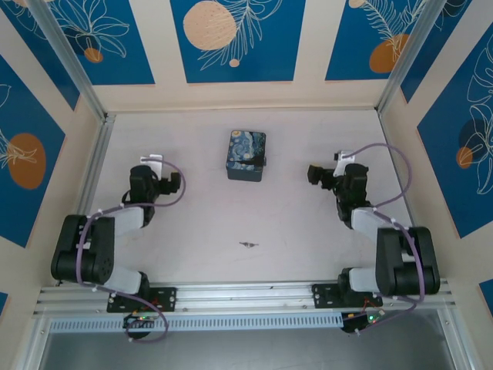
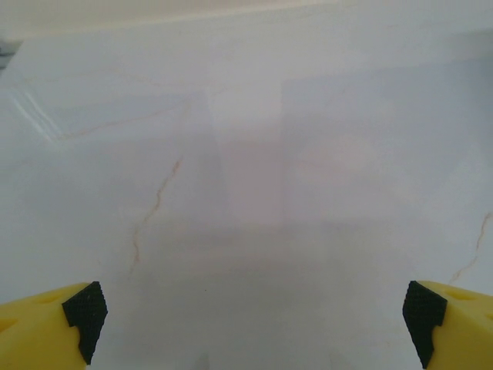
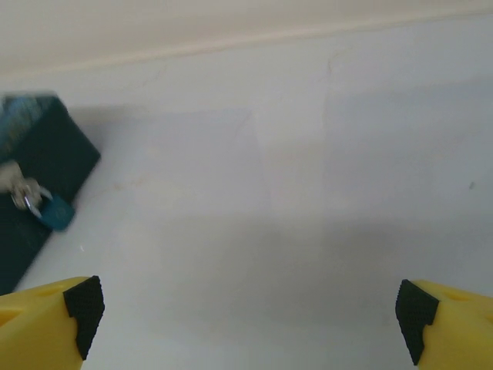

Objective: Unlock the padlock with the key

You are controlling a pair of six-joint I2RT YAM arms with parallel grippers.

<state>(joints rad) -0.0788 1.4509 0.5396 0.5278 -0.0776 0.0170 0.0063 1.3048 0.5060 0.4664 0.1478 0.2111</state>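
The key point(image 1: 248, 245) is a thin grey sliver lying flat on the table, near the front and midway between the two arms. The padlock point(image 3: 54, 213) is small and teal with a silvery shackle. It hangs on the side of the swirl-painted box point(image 1: 246, 156), which stands towards the back centre. My left gripper point(image 1: 156, 176) hovers left of the box, open over bare table point(image 2: 254, 316). Right of the box, my right gripper point(image 1: 333, 176) is also open and holds nothing point(image 3: 250, 308). The padlock lies to its far left.
The dark side of the box point(image 3: 38, 177) fills the left edge of the right wrist view. Walls close the table in at the back and both sides, with metal rails point(image 1: 92, 166) along them. Open tabletop lies between the arms around the key.
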